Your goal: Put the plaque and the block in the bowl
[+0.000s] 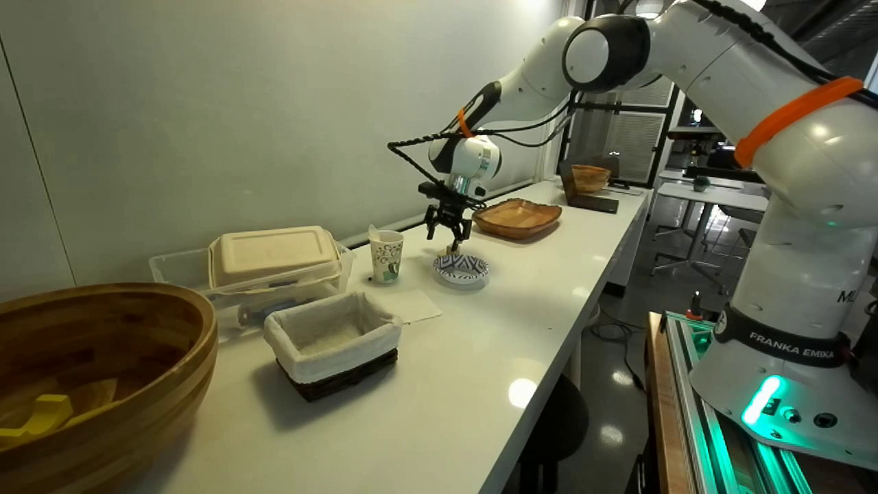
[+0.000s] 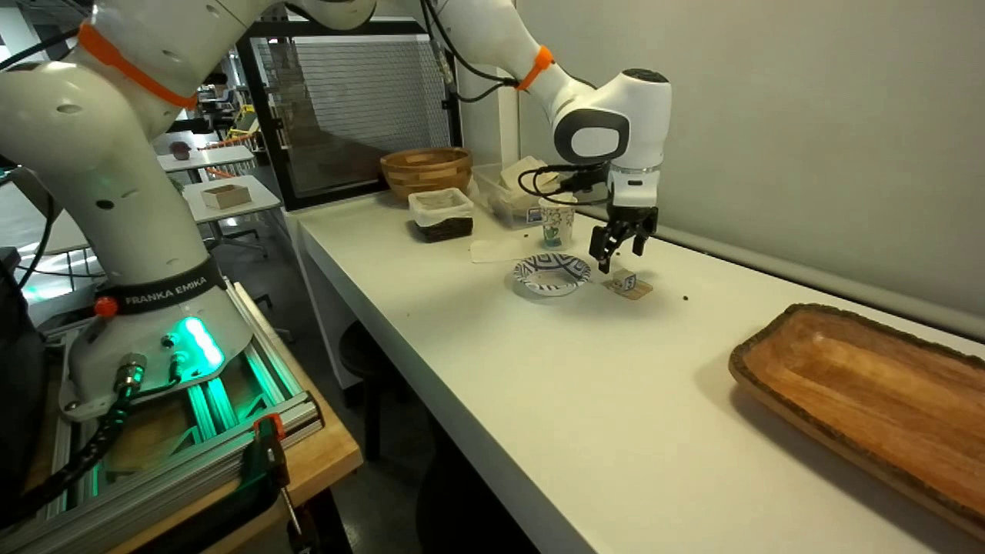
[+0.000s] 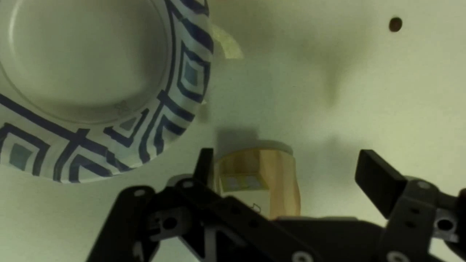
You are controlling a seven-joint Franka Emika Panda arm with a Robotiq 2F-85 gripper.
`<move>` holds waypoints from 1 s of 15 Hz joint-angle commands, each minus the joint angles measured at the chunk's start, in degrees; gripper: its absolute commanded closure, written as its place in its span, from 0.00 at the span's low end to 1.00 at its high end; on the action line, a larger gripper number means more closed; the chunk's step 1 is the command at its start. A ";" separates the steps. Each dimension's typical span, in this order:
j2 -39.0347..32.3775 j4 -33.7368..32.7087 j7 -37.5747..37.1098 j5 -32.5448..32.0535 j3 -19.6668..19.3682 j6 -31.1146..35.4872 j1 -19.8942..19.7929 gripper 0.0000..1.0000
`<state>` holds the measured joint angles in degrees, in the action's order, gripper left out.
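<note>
The large brown wooden bowl [image 1: 168, 391] stands at the near left of an exterior view and far back in an exterior view [image 2: 425, 181]. A yellow object [image 1: 46, 414] lies inside it. The small printed block [image 2: 629, 283] sits on the flat wooden plaque [image 2: 637, 293] on the table. In the wrist view the block [image 3: 251, 199] covers the left part of the plaque [image 3: 283, 182]; the left finger partly hides both. My gripper [image 1: 444, 237] is open above them, also seen in an exterior view [image 2: 622, 258]. In the wrist view, its fingers [image 3: 285, 163] are wide apart, with nothing gripped.
A blue-and-white patterned bowl [image 2: 552, 275] stands close beside the plaque. A paper cup [image 1: 387, 256], a clear box with beige lid [image 1: 278, 255] and a cloth-lined basket [image 1: 336, 343] stand toward the large bowl. A wooden tray [image 2: 869, 385] lies on the opposite side.
</note>
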<state>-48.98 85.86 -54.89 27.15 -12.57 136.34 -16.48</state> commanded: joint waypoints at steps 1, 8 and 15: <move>-2.75 -3.32 -2.64 -2.48 -0.72 0.15 0.02 0.00; -2.43 -2.54 -1.60 -2.41 0.23 -0.34 -0.67 0.00; -4.34 -2.55 -1.83 -4.28 -0.70 -0.42 -0.27 0.00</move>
<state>-52.19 84.00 -55.85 24.55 -13.08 136.36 -16.49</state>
